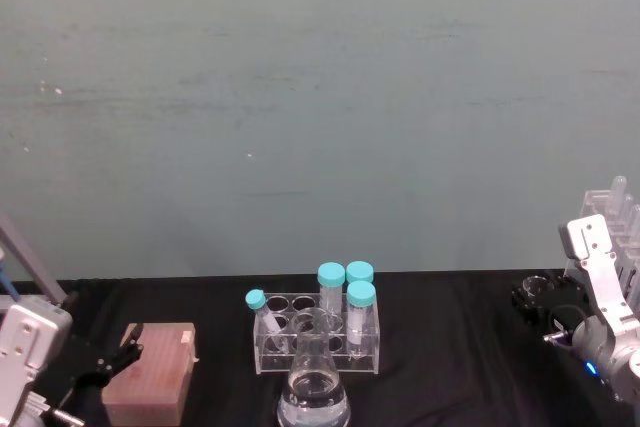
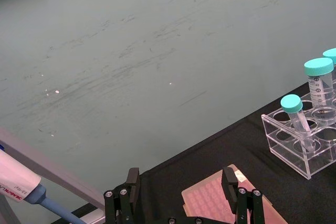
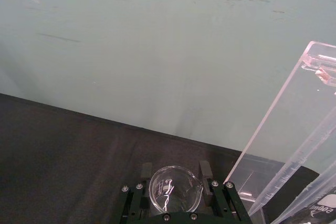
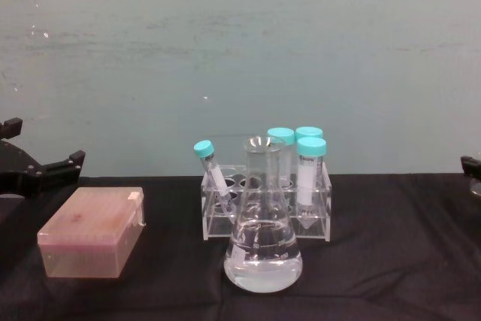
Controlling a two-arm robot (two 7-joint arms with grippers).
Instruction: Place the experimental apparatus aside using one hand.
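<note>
While the small clear beaker (image 3: 175,190) sits between the two black fingers (image 3: 146,172) of the right gripper (image 3: 176,176), which appear clamped against its glass wall, the step in hand is judged to be carrying or setting aside that beaker. Whether its base rests on the black tablecloth (image 1: 450,347) cannot be told. Just beside this gripper, to its right, stands the tall acrylic stand (image 3: 286,145), close enough to be a collision concern. Well apart from the gripper, to its left at mid-table, the conical flask (image 4: 263,249) holds clear liquid and stands upright just in front of a clear tube rack (image 4: 214,227) carrying teal-capped tubes (image 4: 310,163). Farther left again lies a pink tip box (image 4: 94,231), with the left gripper (image 2: 181,178) poised near it, jaws apart and empty. Next move, as judged: lower the beaker level onto a bare spot short of the stand, open the fingers, withdraw straight back, then attend to the flask, which has not yet been moved aside.
</note>
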